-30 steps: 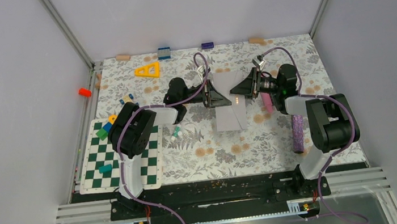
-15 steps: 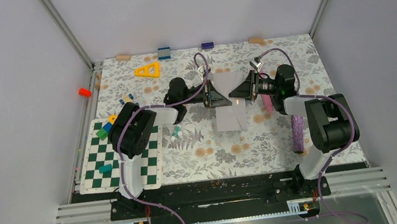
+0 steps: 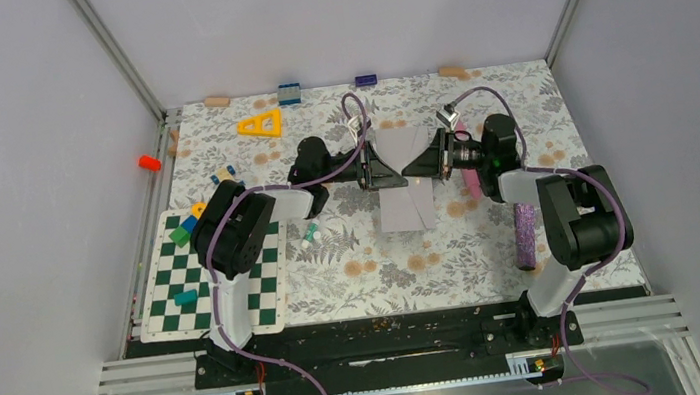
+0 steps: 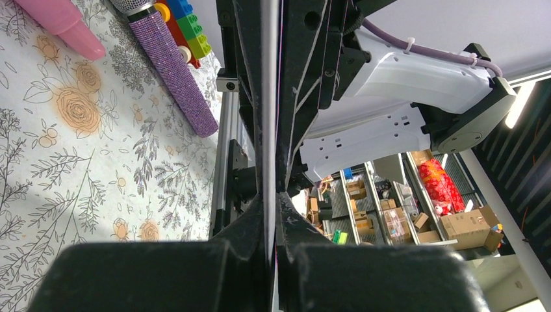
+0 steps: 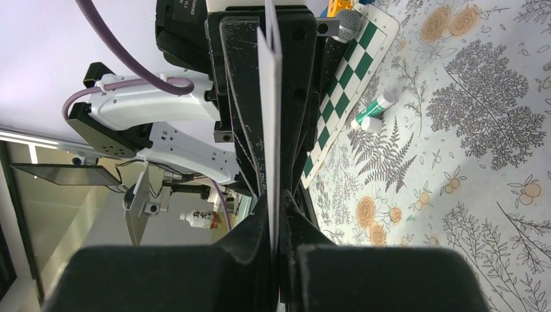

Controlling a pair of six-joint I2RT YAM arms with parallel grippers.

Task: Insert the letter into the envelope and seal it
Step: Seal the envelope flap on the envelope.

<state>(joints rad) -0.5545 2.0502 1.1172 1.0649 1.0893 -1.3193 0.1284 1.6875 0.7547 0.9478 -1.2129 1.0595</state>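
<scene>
The grey envelope [image 3: 408,206] is held up over the middle of the table between both grippers, its pointed flap along the right side. My left gripper [image 3: 378,170] is shut on its left edge. My right gripper [image 3: 427,161] is shut on its right edge, facing the left one. The left wrist view shows the envelope [image 4: 271,97] edge-on as a thin sheet pinched in my left gripper [image 4: 271,201]. In the right wrist view it [image 5: 271,97] runs up from my right gripper [image 5: 274,208] in the same way. The letter is hidden.
A green-and-white chessboard [image 3: 214,275] with small blocks lies at the left. A marker [image 3: 310,232] lies beside it. A purple glitter microphone [image 3: 524,235] and a pink piece [image 3: 471,179] lie at the right. A yellow triangle [image 3: 259,124] and blocks [image 3: 289,93] sit at the back.
My right gripper has moved slightly towards the front over the envelope's right part and closed on it. The left gripper has kept its hold and place.
</scene>
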